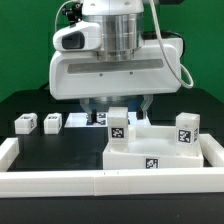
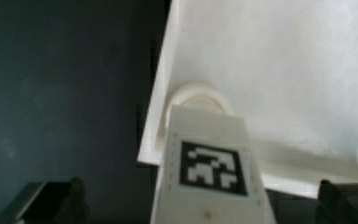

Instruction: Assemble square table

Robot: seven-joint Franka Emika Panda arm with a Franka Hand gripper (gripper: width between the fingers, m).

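Exterior view: the black table [image 1: 60,150] fills the lower part of the frame, fenced along the lower edge by the barrier wall [image 1: 100,183]. The square slab [image 1: 160,150] lies flat at lower right. My gripper [image 1: 120,106] hangs at frame centre, above the slab's left corner.

Leg blocks noted:
- the near leg block [image 1: 118,125] stands at frame centre, directly under me
- the right leg block [image 1: 187,128] stands at the slab's right corner
- the far-left leg block [image 1: 24,123] and the second leg block [image 1: 52,121] sit at centre left, well apart from me

Governing relation: the near leg block lies straight below my palm. I judge that its long axis is upright and points up at me. In the wrist view this leg block [image 2: 208,165] sits between my fingers [image 2: 51,200], with a gap showing on each side. It sits at the slab's [image 2: 282,70] edge, by a rounded recess. I cannot tell whether it is seated in that recess.

Finger state: spread wide and released, grasping nothing.

Labels: black-and-white square markers on the leg blocks and the slab. No readable writing or brand is found.
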